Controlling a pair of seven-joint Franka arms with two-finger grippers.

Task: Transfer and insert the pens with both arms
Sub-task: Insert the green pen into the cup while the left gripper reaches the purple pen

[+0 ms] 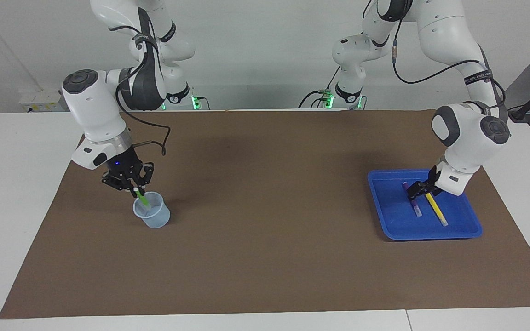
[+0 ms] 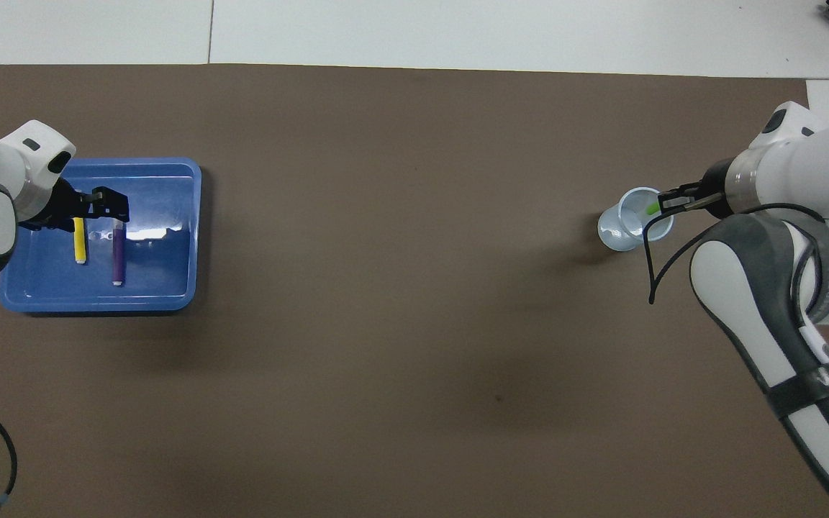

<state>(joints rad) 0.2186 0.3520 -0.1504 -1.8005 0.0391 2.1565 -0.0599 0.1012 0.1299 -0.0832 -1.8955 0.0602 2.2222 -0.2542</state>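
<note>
Our right gripper (image 1: 135, 189), pinched shut, is holding the slim green marker pen (image 1: 141, 197) tilted into the clear plastic cup (image 1: 152, 212); our left gripper (image 1: 419, 189), spread wide and empty, is hovering over the purple pen (image 1: 412, 200) in the blue tray (image 1: 387, 216).

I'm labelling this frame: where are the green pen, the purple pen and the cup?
green pen (image 1: 141, 198), facing view, mid-shaft above the cup rim.
purple pen (image 2: 118, 255), overhead view, mid-barrel.
cup (image 1: 157, 219), facing view, outer wall.

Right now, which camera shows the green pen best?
The facing view: the green pen shows as a slanted stick held by the right gripper, its lower end inside the cup. The overhead view shows only a short green bit at the cup's rim.
</note>
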